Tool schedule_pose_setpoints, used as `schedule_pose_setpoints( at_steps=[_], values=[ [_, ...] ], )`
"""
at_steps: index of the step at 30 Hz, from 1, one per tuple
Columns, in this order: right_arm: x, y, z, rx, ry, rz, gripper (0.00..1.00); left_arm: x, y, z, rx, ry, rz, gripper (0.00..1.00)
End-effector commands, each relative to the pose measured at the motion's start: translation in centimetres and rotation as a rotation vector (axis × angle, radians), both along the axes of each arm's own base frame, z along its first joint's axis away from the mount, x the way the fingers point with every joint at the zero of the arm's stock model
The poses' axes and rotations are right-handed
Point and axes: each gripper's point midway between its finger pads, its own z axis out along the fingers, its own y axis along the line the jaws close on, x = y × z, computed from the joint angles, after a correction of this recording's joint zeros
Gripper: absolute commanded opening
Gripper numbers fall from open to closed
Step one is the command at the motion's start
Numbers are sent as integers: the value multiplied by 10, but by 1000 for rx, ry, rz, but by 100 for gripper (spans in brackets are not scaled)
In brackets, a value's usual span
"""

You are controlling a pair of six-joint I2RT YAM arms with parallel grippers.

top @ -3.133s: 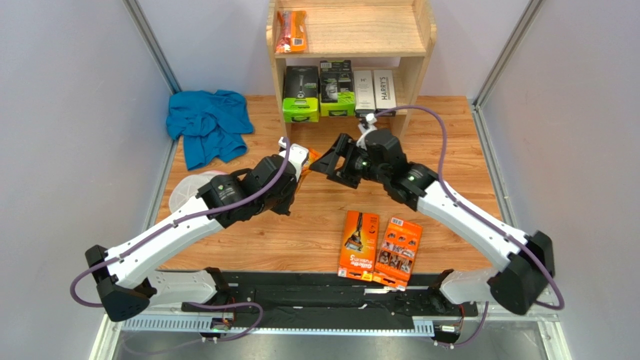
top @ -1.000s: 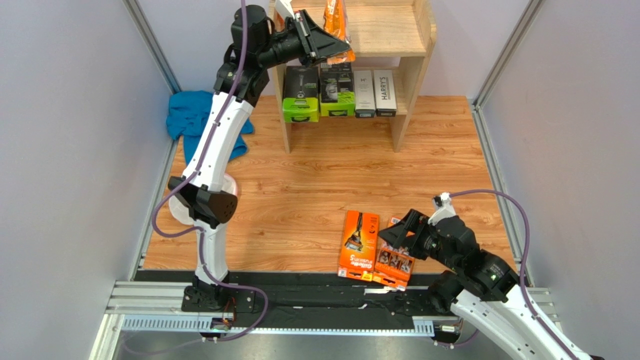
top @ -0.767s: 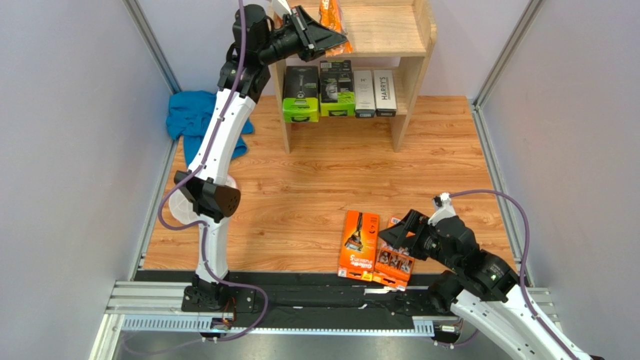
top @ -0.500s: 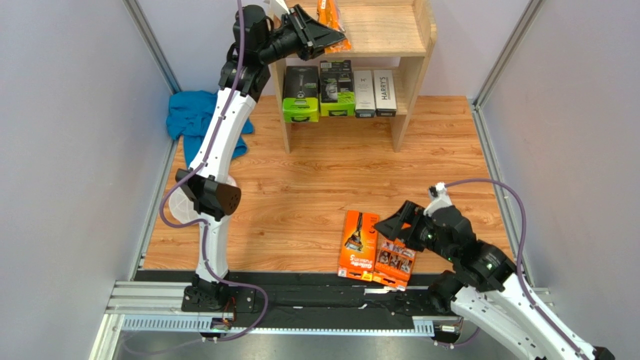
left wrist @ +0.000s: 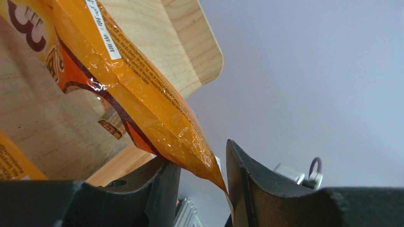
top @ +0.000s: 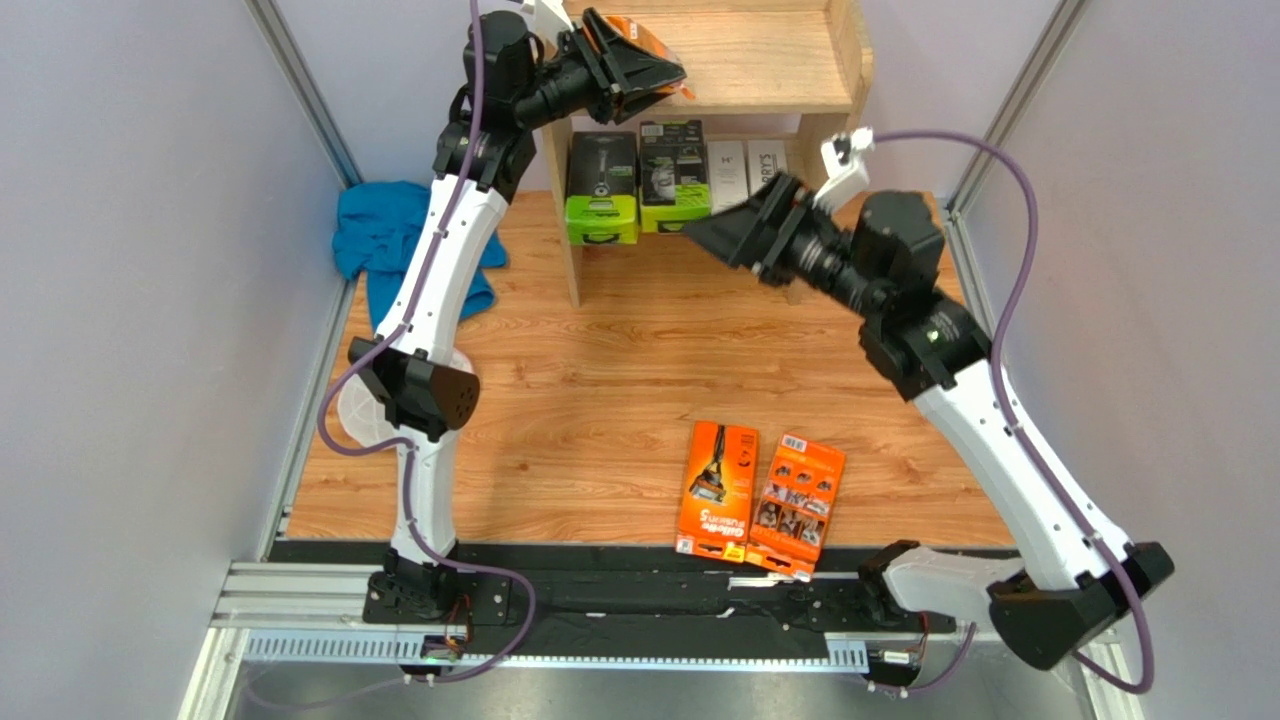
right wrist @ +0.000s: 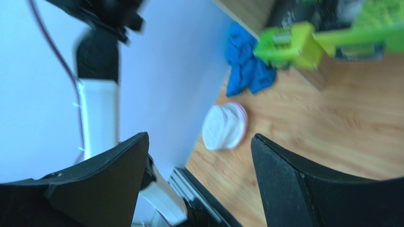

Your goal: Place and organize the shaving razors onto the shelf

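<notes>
Pale lilac-grey walls [top: 120,300] enclose a wood-laminate tabletop [top: 631,375] on 3 sides; 2 grey metal posts [top: 308,93] rise at the back corners under even light.

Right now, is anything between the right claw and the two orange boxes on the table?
No, nothing visible. The right claw hangs open and empty near the shelf, and only bare wooden table lies between it and the two orange boxes.

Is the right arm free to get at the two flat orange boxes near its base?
Probably yes. The right gripper hangs with jaws open and empty, nothing covers the flat orange boxes, and the left gripper is away at the shelf. It must come down first.
</notes>
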Motion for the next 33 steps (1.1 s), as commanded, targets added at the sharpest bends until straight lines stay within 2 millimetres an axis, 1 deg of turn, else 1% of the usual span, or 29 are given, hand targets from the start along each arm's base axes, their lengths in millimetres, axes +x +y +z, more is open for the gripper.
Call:
schedule_pose_setpoints(
  at_steps=[1,2,3,4,5,6,7,8,9,10,11,12,13,15,16,17,20,22,23,24,28,29,31,33],
  values=[
    [18,-4,82,208,-166,84,82,-22,13,27,-25,-12,5,48],
    [31,-4,81,224,-163,90,81,-20,13,23,-22,5,6,48],
    [34,-5,95,269,-178,97,79,-20,15,21,-20,13,5,48],
    [39,-5,100,286,-193,99,79,-20,14,19,-20,20,3,48],
    [51,-1,97,292,-176,104,77,-20,14,17,-18,28,0,48],
    [53,-1,108,310,-200,109,76,-20,14,16,-16,30,0,48],
    [57,1,111,328,-189,113,75,-20,15,16,-14,32,2,48],
    [66,7,107,336,-173,126,73,-21,15,16,-12,30,2,49],
    [66,8,118,357,-201,136,72,-23,17,19,-12,26,5,50],
    [69,10,120,378,-188,145,71,-23,18,18,-10,31,10,50],
    [77,12,116,382,-175,142,69,-23,19,18,-5,27,15,50],
    [79,14,118,387,-177,143,67,-25,23,22,-3,20,25,51],
    [86,15,118,392,-169,131,64,-25,24,20,2,28,30,51],
    [92,16,118,400,-157,121,63,-28,28,23,2,22,37,52],
    [94,16,122,409,-160,120,61,-28,28,22,4,23,39,52],
    [101,18,118,416,-142,116,58,-27,29,22,1,26,40,52],
    [112,20,116,438,-121,102,51,-28,28,23,-8,31,32,52],
    [118,22,114,457,-93,96,48,-27,26,23,-13,33,25,52],
    [125,23,110,464,-76,88,46,-27,26,23,-14,33,23,52],
    [127,24,108,480,-57,90,45,-27,26,22,-13,35,25,52],
    [142,30,92,519,9,89,41,-26,26,22,-14,36,25,53],
    [142,30,93,530,2,92,40,-27,26,22,-13,36,22,52],
    [149,32,84,538,34,89,38,-25,28,21,-13,37,25,53],
    [152,33,81,542,45,89,37,-25,30,22,-13,36,31,52]
  ],
)
